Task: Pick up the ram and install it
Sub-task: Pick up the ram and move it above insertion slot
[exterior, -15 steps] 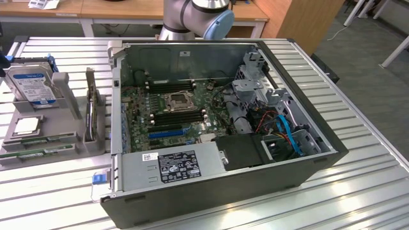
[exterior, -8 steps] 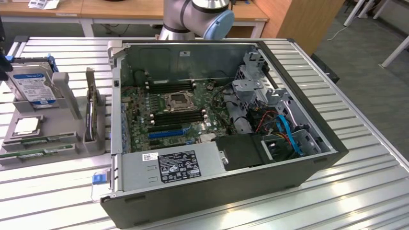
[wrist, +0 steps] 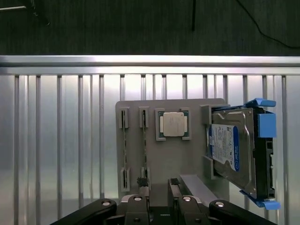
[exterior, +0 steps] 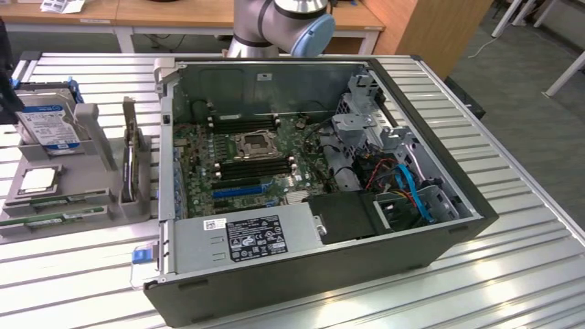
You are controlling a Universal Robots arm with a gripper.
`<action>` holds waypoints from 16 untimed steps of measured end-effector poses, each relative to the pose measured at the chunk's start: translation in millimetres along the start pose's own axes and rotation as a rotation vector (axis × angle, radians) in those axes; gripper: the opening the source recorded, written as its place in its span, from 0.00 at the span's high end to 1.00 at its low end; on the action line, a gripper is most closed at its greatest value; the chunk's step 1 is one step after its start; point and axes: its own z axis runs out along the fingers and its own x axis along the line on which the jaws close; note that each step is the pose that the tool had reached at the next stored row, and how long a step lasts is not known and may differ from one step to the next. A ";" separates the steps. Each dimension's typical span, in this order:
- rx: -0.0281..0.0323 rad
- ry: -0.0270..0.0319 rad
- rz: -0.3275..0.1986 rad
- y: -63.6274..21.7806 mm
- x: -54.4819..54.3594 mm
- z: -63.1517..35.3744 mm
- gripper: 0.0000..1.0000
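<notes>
The ram [wrist: 144,150] stands on edge in a slot of the grey holder [wrist: 187,154] on the desk [wrist: 70,140], between a 2nd stick [wrist: 124,150] and the CPU [wrist: 173,125]. Its long axis runs straight away from the hand [wrist: 158,183], which hangs released and empty, 1 fingertip [wrist: 143,183] over its near end.

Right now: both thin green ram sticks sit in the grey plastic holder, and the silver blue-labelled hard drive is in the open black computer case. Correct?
No. The hard drive stands in the grey holder too, not the case; the wrist view shows it. Both ram sticks are in the holder.
</notes>
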 end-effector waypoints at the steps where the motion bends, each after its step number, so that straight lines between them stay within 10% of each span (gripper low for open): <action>1: 0.0000 -0.0001 0.000 -0.1 0.1 1.8 0.71; 16: 0.0001 -0.0002 0.000 -1.0 0.8 29.1 0.71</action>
